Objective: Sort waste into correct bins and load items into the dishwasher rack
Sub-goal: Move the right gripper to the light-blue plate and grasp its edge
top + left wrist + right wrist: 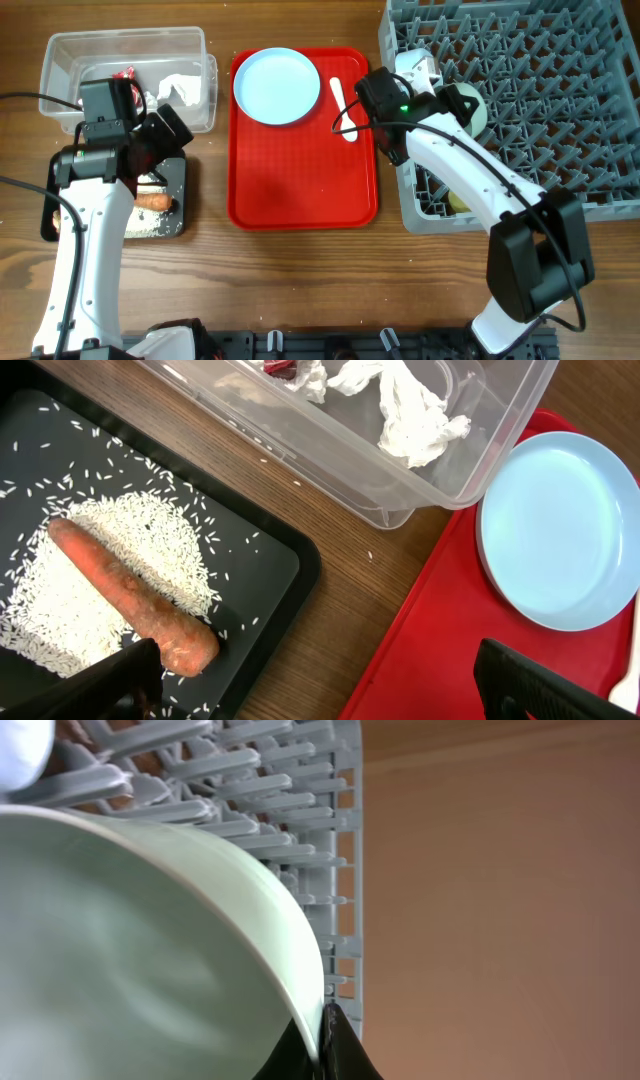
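A pale green bowl (130, 940) hangs on edge over the left side of the grey dishwasher rack (560, 100), my right gripper (325, 1045) shut on its rim. From above, that gripper (452, 100) sits just inside the rack's left wall beside the bowl (478, 112). My left gripper (330, 700) is open, hovering above the black tray's (250, 560) right edge. An orange carrot (130, 595) lies there on loose rice (150, 540). The clear tub (500, 410) holds white tissue (415, 415) and a red wrapper (125, 75). The blue plate (277, 86) and white spoon (342, 105) rest on the red tray (300, 180).
A pale yellowish item (458, 200) shows in the rack under my right arm, mostly hidden. The rack's upright pegs (300, 820) stand close behind the bowl. Bare wooden table (300, 290) runs along the front, between the two arm bases.
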Robot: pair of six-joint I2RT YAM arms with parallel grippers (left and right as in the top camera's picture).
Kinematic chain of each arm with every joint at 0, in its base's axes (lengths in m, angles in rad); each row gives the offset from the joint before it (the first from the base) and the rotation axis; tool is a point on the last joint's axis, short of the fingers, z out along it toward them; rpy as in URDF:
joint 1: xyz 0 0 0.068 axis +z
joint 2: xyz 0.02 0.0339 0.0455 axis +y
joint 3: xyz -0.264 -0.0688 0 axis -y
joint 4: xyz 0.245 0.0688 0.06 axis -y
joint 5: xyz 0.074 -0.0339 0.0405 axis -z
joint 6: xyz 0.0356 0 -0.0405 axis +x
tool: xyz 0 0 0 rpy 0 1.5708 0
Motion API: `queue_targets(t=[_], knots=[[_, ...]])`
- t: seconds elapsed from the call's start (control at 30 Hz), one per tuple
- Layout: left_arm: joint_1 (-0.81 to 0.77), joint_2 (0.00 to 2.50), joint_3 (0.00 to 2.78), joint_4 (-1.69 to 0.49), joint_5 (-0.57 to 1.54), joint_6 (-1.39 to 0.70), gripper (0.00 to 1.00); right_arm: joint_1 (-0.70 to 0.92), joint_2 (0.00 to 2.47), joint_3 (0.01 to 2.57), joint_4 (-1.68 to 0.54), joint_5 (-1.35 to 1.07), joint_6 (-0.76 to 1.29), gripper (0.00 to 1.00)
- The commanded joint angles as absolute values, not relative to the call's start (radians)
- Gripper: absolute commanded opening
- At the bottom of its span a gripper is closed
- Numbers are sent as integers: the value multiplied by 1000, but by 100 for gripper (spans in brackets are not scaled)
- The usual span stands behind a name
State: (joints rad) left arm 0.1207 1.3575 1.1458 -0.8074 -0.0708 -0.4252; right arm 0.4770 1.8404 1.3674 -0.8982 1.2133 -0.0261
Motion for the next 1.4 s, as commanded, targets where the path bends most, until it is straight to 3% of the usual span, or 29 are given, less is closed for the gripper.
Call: queue_targets(t=[0.0, 0.03, 0.1, 0.23, 0.3, 0.67, 0.8, 0.87, 0.97, 1.03, 1.07, 1.1, 1.23, 1.37], knots=[[127, 1339, 1166, -805, -84, -438, 100, 528, 1859, 1361, -905, 1084, -83, 9], [127, 1339, 1166, -805, -84, -438, 100, 546, 1859, 1361, -905, 1084, -104, 20], [127, 1339, 1166, -805, -84, -438, 100, 585, 1859, 1361, -905, 1084, -129, 29], [127, 1339, 1166, -805, -84, -439, 100, 663, 1859, 1361, -906, 1084, -131, 59], [127, 1339, 1166, -805, -84, -438, 100, 694, 1859, 1361, -905, 1084, -131, 69], [127, 1339, 1166, -805, -84, -438, 100, 675, 1807, 1464, -833, 1025, -69, 76], [127, 1339, 1166, -805, -84, -438, 100, 675, 1759, 1563, -802, 721, -72, 76], [127, 1339, 1166, -805, -84, -438, 100, 675, 1742, 1588, -758, 452, -71, 77], [127, 1339, 1166, -805, -84, -438, 100, 675, 1740, 1588, -633, -14, -70, 87], [127, 1339, 1166, -805, -84, -439, 100, 675, 1750, 1568, -503, -217, -49, 87], [127, 1339, 1166, -805, -84, -438, 100, 675, 1762, 1557, -424, -239, 29, 89], [127, 1339, 1166, -805, -84, -438, 100, 673, 1788, 1557, -367, -180, 142, 100], [127, 1339, 1166, -805, -84, -438, 100, 656, 1884, 1557, -299, -19, 352, 100], [127, 1339, 1166, -805, -84, -438, 100, 593, 2028, 1557, -303, -10, 552, 99]])
